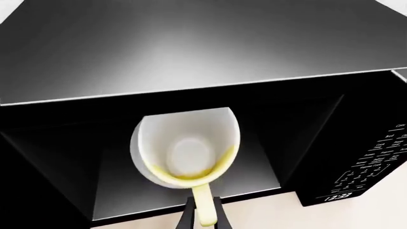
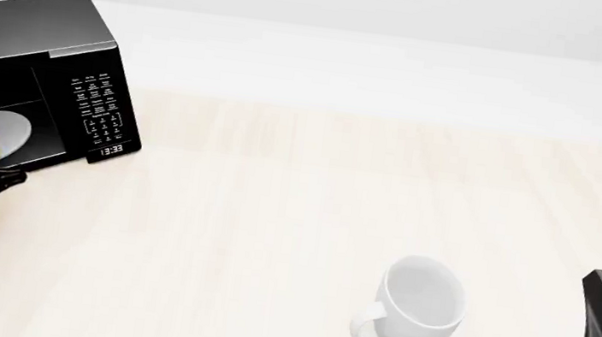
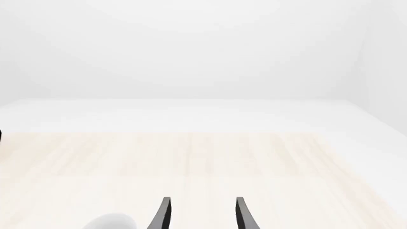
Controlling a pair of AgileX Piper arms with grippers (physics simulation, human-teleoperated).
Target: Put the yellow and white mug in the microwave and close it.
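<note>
The left gripper (image 1: 202, 214) is clamped on the loop handle of the small yellow mug with white interior (image 1: 186, 149), holding it at the open mouth of the large black box-shaped microwave (image 2: 75, 46). Insertion step in progress. Next, judged: advance onto the white round plate (image 2: 9, 131), release, withdraw, close door. The right gripper (image 3: 201, 213) idles, fingers parted.

Place: I am working in a bare simulated tabletop scene, not a furnished room.
Surface: pale wood-grain table (image 2: 307, 221).
Backdrop: plain white, featureless surround.
Kitchen hints: a black microwave (image 2: 43, 72) and a white mug (image 2: 416, 308).
</note>
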